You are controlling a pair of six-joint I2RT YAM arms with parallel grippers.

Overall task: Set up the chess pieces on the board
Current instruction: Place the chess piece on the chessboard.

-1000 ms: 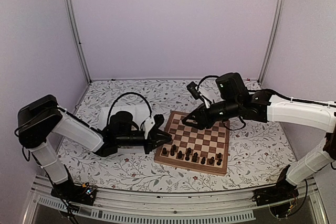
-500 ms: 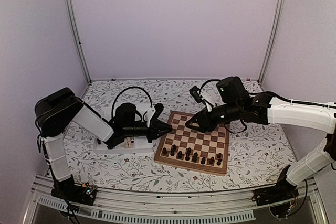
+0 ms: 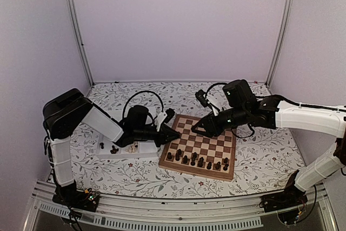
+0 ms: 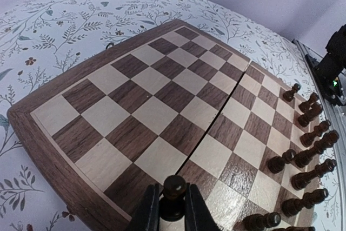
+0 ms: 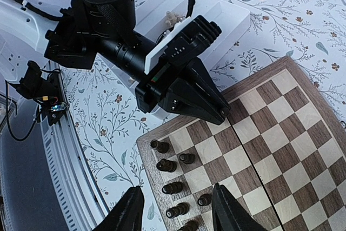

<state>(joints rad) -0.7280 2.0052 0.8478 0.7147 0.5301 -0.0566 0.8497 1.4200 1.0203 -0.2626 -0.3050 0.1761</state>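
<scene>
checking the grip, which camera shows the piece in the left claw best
Left wrist: the dark piece stands clamped between the left claw fingers, close and unblocked. Top external shows only the claw at the board edge, the piece hidden. Right wrist sees the claw's closed tips, no piece visible.

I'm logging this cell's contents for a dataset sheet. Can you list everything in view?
board: one, tan and dark brown squares, middle of the table.
dark chess pieces: several, exact count unclear, brown-black, on the board's near rows.
held dark piece: one, brown-black, at the board's left edge.
white tray: one, white, three compartments, left of the board.
dark tray pieces: at least two, brown-black, in the tray.
pale tray pieces: a few, beige, in the tray.
tablecloth: one, white with a floral print, under everything.
left claw: black, shut on the held dark piece.
right claw: black, open and empty, above the board.
</scene>
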